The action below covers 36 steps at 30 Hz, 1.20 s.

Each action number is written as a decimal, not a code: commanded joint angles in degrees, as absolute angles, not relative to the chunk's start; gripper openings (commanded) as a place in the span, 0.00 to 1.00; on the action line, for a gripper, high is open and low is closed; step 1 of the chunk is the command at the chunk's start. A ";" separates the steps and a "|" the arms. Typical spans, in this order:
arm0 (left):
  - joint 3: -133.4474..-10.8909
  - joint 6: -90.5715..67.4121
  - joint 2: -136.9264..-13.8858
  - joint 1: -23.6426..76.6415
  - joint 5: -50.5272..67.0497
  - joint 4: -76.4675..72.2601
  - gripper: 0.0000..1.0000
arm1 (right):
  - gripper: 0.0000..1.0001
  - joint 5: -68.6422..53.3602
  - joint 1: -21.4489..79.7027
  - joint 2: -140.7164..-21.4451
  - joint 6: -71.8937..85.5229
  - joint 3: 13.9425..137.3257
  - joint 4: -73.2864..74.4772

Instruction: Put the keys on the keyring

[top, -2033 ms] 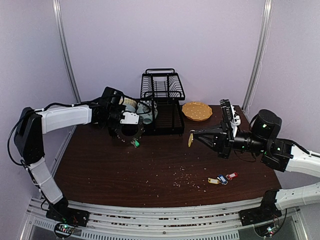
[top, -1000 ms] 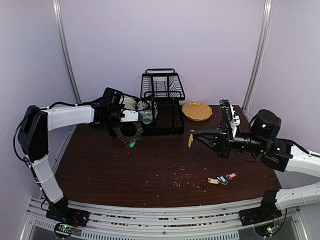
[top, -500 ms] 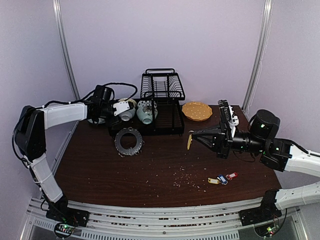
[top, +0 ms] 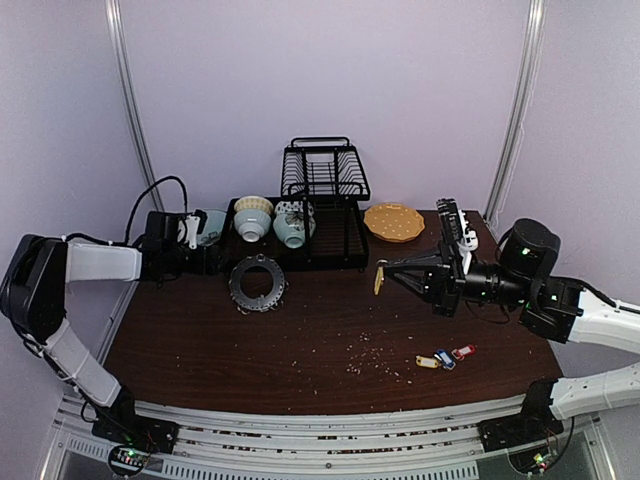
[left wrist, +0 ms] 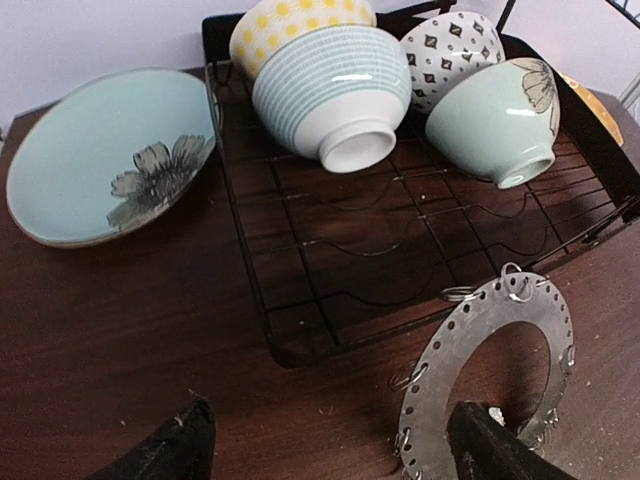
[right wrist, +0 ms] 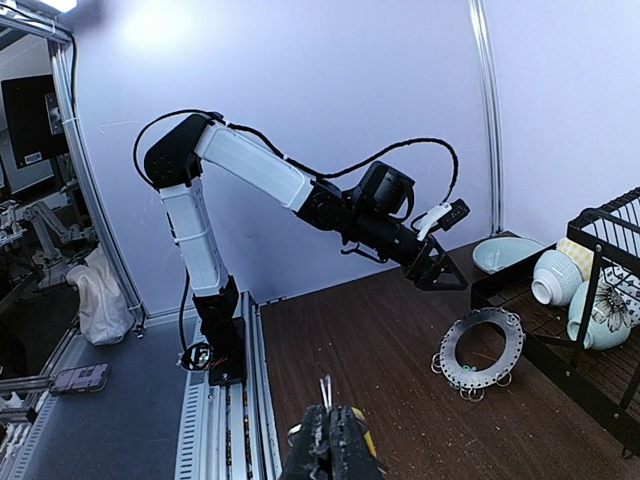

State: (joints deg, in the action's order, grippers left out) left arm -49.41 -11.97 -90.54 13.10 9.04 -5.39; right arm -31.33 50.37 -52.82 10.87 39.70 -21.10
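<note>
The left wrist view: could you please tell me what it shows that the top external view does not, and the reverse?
Only the left wrist view clearly shows the flower painted on the pale green plate and the small holes along the keyring. Only the top external view shows the right gripper shut on a yellow-tagged key, three more keys lying on the table, and the orange plate. Both show the keyring, the bowls and the black rack.
</note>
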 commanded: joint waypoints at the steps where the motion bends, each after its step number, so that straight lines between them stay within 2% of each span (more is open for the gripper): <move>1: -45.39 -21.93 -93.04 10.15 21.56 -22.36 0.86 | 0.00 -31.75 50.21 -51.38 11.00 39.04 -22.36; 8: -41.22 -21.12 -98.61 10.00 30.84 -34.82 0.86 | 0.00 -31.88 50.21 -52.00 10.61 39.67 -21.79; 16: -43.55 -20.93 -105.45 9.94 31.58 -35.38 0.86 | 0.00 -32.31 50.25 -53.11 10.72 40.02 -22.41; 22: -44.30 -20.44 -107.94 10.80 36.27 -38.23 0.79 | 0.00 -31.77 50.23 -52.74 10.38 40.44 -21.46; 24: -44.46 -19.78 -108.59 11.23 36.44 -37.79 0.73 | 0.00 -31.56 50.22 -52.40 10.37 40.08 -21.80; 36: -46.19 -19.16 -109.01 11.37 40.16 -37.76 0.12 | 0.00 -31.56 50.23 -52.55 10.57 40.31 -21.40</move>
